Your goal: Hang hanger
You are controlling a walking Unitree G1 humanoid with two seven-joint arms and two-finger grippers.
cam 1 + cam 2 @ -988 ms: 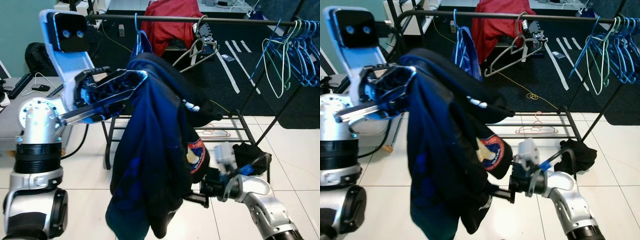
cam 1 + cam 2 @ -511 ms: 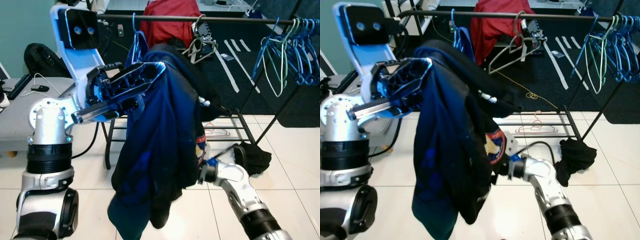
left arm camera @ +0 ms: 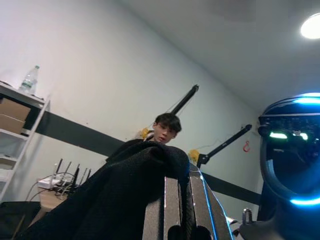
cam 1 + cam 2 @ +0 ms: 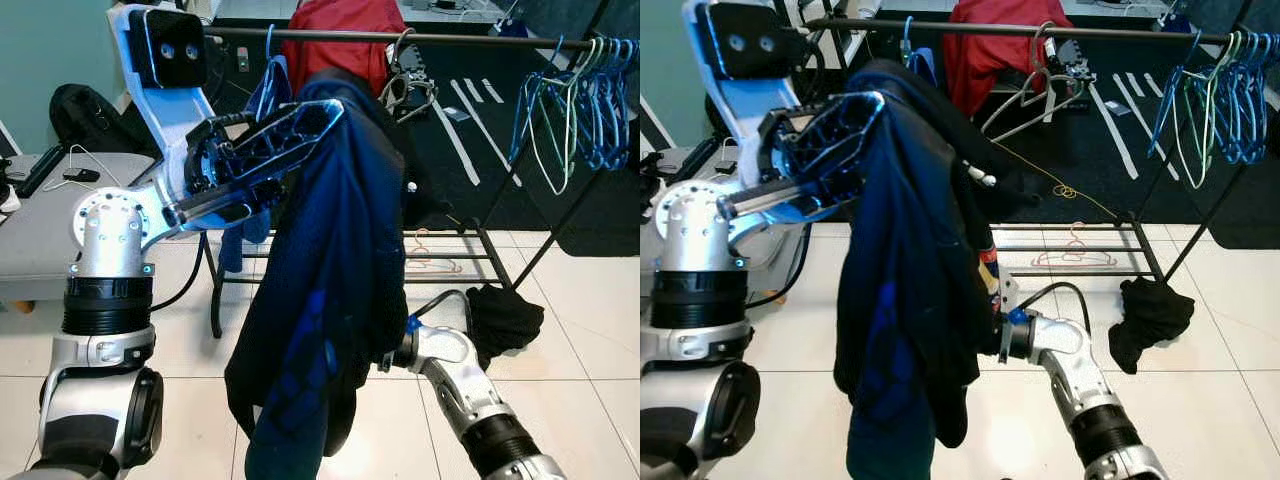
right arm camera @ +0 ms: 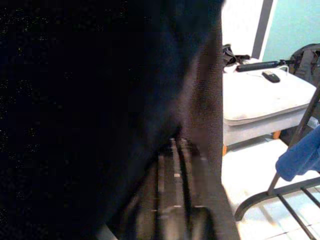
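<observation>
right gripper [image 5: 175,165] sits low, farther from the camera than the left one, its arm reaching in under the hanging dark blue jacket [image 4: 330,300]; the jaws are buried in the cloth's lower part and blurred, cannot tell whether spread or pressed together. left gripper [image 4: 300,125] is raised high, above and left of the right one, holding the jacket's top up near the rail; the wrist view shows the two jaws pressed close together with dark fabric draped over and beside them, pinching the jacket. the jacket's own hanger is hidden under the cloth, cannot place it. behind, the black clothes rail [image 4: 480,41] carries a blue garment [image 4: 920,70], a pale empty hanger [image 4: 1025,95] and a bunch of blue hangers [image 4: 585,100] at far right; a red garment lies beyond the rail. a black cloth heap [image 4: 1152,315] lies on the tiled floor by the rack foot.
</observation>
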